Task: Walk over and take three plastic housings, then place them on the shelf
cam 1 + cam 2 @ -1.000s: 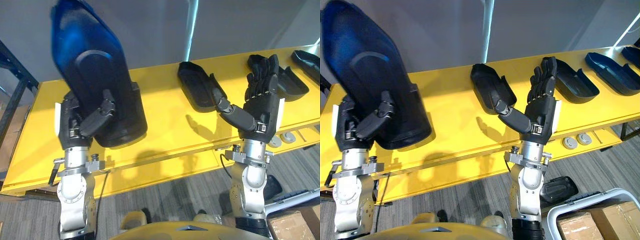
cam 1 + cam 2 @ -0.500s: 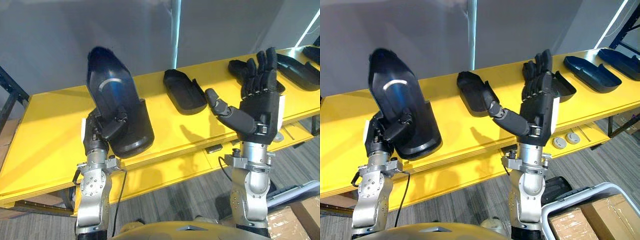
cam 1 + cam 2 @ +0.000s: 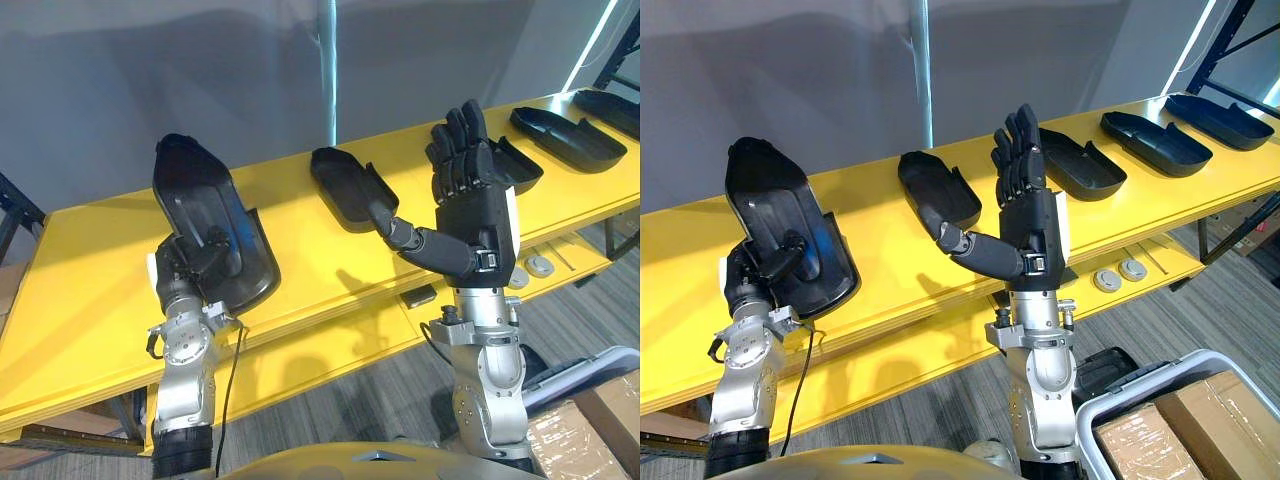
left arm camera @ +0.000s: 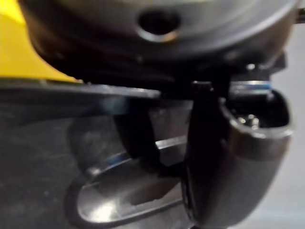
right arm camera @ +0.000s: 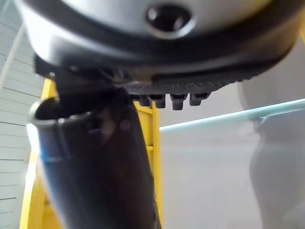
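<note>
Clutching a black plastic housing point(image 3: 205, 215) in the left hand point(image 3: 186, 270), with the thumb curled onto its hollow inner face, and holding it tilted up over the near part of the yellow counter point(image 3: 90, 270). Holding the right hand point(image 3: 480, 215) upright with straight fingers, gripping nothing. Facing a row along the counter: second housing point(image 3: 940, 188) between the hands, third housing point(image 3: 1085, 165) just behind the right hand, fourth housing point(image 3: 1155, 142) and fifth housing point(image 3: 1220, 107) further right.

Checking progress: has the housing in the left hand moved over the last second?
Yes. The housing in the left hand came down toward the yellow table.
</note>
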Tool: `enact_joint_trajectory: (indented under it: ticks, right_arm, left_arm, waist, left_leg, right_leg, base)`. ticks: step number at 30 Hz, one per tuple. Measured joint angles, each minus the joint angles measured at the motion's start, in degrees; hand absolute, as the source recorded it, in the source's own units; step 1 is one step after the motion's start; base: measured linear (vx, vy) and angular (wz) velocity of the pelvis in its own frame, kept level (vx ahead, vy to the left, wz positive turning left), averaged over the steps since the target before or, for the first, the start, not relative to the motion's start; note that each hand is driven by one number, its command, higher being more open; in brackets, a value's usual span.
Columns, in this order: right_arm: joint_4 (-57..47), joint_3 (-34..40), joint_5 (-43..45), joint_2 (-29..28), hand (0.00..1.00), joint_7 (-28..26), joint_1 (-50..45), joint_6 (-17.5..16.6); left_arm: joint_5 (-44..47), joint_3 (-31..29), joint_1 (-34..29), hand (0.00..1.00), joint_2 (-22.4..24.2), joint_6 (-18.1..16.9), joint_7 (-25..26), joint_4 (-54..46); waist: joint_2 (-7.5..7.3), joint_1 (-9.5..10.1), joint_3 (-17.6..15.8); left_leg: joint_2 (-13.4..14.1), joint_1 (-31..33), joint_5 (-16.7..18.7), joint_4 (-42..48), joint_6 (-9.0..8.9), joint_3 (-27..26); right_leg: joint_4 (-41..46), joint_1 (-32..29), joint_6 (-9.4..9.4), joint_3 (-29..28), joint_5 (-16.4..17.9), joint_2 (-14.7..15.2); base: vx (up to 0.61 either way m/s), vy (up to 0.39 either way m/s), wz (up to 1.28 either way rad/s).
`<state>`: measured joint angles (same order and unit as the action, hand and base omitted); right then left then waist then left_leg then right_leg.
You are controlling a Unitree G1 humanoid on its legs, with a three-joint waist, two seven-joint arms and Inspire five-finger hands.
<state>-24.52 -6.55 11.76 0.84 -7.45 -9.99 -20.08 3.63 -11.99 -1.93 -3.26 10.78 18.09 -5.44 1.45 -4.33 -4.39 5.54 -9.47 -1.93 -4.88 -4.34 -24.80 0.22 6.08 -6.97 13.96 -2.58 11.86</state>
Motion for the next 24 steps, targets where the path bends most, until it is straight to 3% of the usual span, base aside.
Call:
enact_joint_trajectory:
  ticks: [9,10,16,24]
  right_arm:
    - [-0.1,-4.5,0.0,3.4,1.0,-3.2,3.8,2.7]
    - [-0.1,-4.9,0.0,3.9,1.0,-3.4,4.1,3.0]
    - [-0.1,-5.5,0.0,4.0,1.0,-3.5,4.8,4.6]
    - [-0.1,-6.7,0.0,4.7,1.0,-3.0,5.4,4.6]
  left_arm:
    - [0.1,-1.3,7.4,0.0,-3.7,8.2,-6.1,11.3]
    - [0.3,-1.5,8.1,1.0,-3.7,8.6,-6.5,12.7]
    - [0.4,-2.1,13.4,1.0,-5.7,9.3,-4.8,18.7]
    - [0.3,-4.2,17.4,1.0,-6.1,7.5,4.3,23.7]
  waist:
    - [1.95,-0.79,0.4]
    - [2.05,-0.77,0.3]
    - [3.4,-0.87,-0.5]
    - [3.76,-1.96,-2.1]
  left_leg:
    - [0.0,0.0,0.1,-0.1,-0.38,-0.2]
    - [0.0,0.0,0.1,-0.1,-0.38,-0.2]
    - [0.0,0.2,-0.2,0.0,-0.09,-0.4]
    - [0.1,0.3,-0.2,0.1,-0.18,-1.0]
  right_leg:
    - [-0.1,-0.1,-0.04,-0.2,0.0,-0.1]
    - [-0.1,-0.1,-0.04,-0.3,0.0,-0.1]
    - [-0.1,-0.5,-0.05,-0.7,0.0,-0.2]
    - [0.1,-1.1,-0.06,-1.7,0.0,-0.6]
  base:
    - [0.0,0.0,0.0]
    - [0.0,0.0,0.0]
    - [0.01,0.004,-0.02]
    - [0.01,0.003,-0.04]
